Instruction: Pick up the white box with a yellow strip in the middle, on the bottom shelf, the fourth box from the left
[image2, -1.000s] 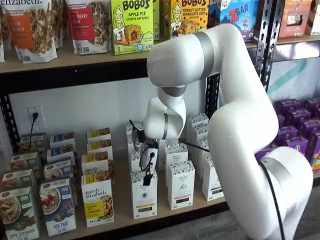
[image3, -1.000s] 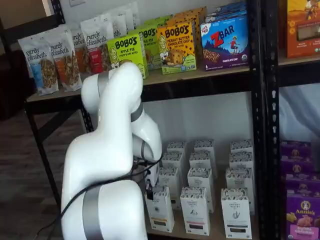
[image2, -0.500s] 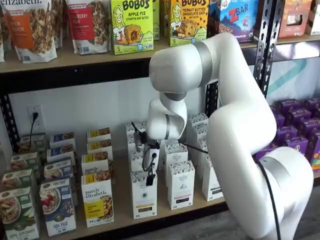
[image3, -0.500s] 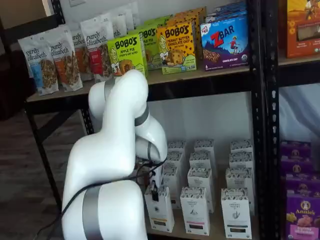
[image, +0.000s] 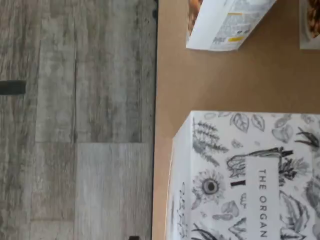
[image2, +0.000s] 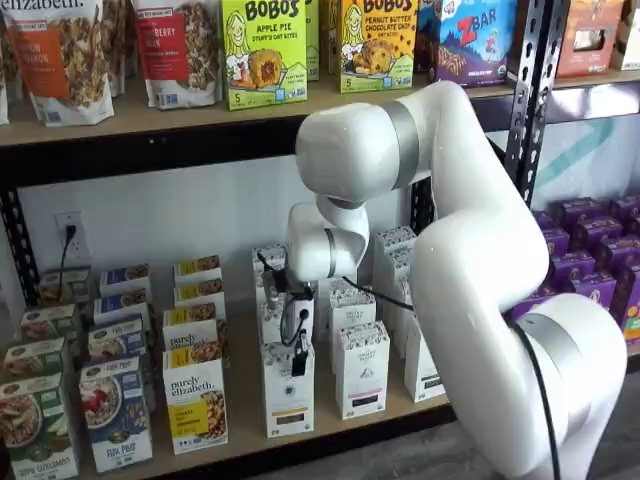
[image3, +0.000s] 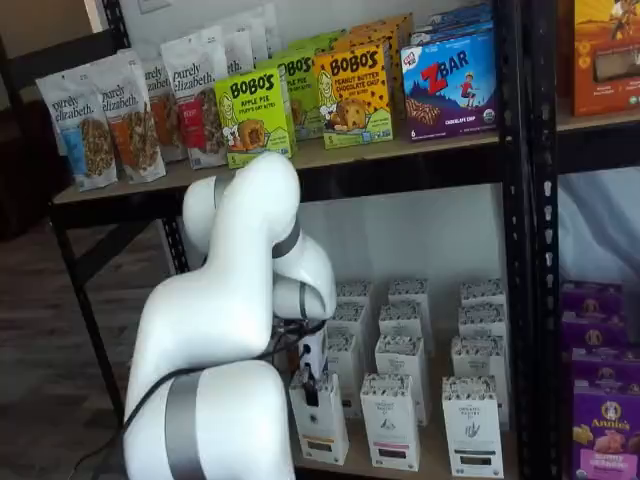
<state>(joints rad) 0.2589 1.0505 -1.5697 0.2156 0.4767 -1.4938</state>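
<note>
The white box (image2: 288, 405) with the yellow strip stands at the front of the bottom shelf (image2: 243, 400); it also shows low in a shelf view (image3: 322, 430). My gripper (image2: 298, 362) hangs just over the box's speckled top, and only a black finger shows, side-on, in both shelf views (image3: 310, 386). The jaws stand wide open with nothing held. In the wrist view, the box's leaf-patterned top (image: 250, 175) fills much of the picture, sitting on the tan board (image: 220, 80).
White cartons with a black strip (image2: 362, 372) stand right of the box, and a purely elizabeth box (image2: 196, 400) stands left of it. More cartons sit in rows behind. The upper board holds Bobo's boxes (image2: 263, 50). Grey floor (image: 75, 120) lies beyond the shelf's front edge.
The arm's elbow and wrist have come down a little. The black finger stays over the box's top, and the box has not moved.
</note>
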